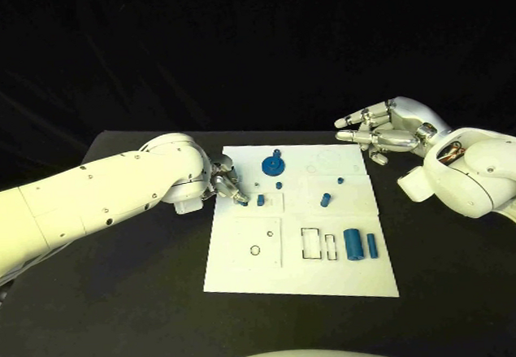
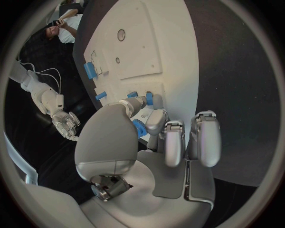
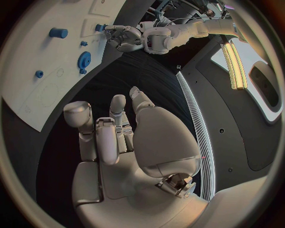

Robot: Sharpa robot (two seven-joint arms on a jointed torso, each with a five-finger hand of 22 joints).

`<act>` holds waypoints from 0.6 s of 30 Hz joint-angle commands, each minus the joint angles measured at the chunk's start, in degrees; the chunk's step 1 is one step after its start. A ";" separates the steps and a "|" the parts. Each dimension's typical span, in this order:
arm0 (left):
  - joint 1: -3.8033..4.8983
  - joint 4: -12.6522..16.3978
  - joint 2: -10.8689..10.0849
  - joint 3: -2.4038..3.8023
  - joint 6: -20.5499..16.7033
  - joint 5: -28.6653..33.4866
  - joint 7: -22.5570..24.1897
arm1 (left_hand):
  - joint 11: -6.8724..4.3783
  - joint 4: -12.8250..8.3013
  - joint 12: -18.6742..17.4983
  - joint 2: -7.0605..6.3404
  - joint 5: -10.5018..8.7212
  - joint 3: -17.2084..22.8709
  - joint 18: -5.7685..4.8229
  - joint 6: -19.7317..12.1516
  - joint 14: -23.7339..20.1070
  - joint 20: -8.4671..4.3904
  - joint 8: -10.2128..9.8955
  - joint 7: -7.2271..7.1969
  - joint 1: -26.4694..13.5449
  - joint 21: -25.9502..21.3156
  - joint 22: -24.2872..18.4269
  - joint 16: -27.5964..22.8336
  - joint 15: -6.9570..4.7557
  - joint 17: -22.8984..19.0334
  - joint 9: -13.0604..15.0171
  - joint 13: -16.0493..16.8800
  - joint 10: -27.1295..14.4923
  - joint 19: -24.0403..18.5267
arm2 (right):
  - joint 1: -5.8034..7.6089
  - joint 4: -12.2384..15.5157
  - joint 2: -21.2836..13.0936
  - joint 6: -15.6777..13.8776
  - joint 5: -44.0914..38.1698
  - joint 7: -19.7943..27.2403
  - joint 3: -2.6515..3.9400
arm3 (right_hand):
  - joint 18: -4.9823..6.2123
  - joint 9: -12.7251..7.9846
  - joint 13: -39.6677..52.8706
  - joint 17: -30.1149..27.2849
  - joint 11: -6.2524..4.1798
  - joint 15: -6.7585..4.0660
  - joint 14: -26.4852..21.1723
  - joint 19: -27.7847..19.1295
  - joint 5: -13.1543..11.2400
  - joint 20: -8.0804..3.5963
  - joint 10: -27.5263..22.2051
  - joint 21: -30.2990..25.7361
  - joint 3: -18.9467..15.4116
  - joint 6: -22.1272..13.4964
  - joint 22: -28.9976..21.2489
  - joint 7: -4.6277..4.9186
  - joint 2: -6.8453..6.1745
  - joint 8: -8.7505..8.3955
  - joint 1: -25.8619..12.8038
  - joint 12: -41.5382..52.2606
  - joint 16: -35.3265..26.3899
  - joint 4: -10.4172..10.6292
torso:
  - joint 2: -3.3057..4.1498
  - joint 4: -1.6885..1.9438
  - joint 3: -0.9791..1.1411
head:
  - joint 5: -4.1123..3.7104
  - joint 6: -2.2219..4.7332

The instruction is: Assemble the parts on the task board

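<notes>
The white task board [image 1: 289,268] lies mid-table. My left hand [image 1: 227,184] hovers low over its far left edge, fingers curled. A small blue part [image 2: 139,128] sits pinched between thumb and a finger. One short blue peg stands just past the fingertips [image 2: 156,118]. A blue gear [image 1: 273,164] sits at the board's far end. My right hand [image 1: 384,130] hangs off the far right corner, fingers spread and holding nothing; the same right hand [image 3: 128,142] appears above dark table.
More blue parts lie on the board: a small stud [image 1: 279,184], another [image 1: 340,178], a short pin [image 1: 326,198], and two cylinders [image 1: 352,243] [image 1: 371,246] by rectangular slots [image 1: 312,244]. A round hole [image 1: 256,249] is at the near left. Black table surrounds the board.
</notes>
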 commanded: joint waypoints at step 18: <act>-0.26 -0.33 1.06 -0.22 0.90 0.92 -2.08 | -0.71 -5.47 1.12 -0.60 -0.23 0.36 -0.63 2.90 6.12 -0.61 -0.87 -1.62 -5.55 0.23 11.00 0.14 -0.91 15.08 -1.78 1.08 1.48 3.58 | -0.04 0.38 0.04 0.94 -0.69 0.35 0.00 | 0.45 0.04 -0.22 1.90 0.06 0.08 2.75 -0.52 0.19 -0.11 -0.17 -0.45 -0.27 -0.10 -0.15 0.29 0.36 -0.10 0.05 -0.35 -0.30 -0.12 | 0.02 -0.01 0.03 | -0.11 -0.18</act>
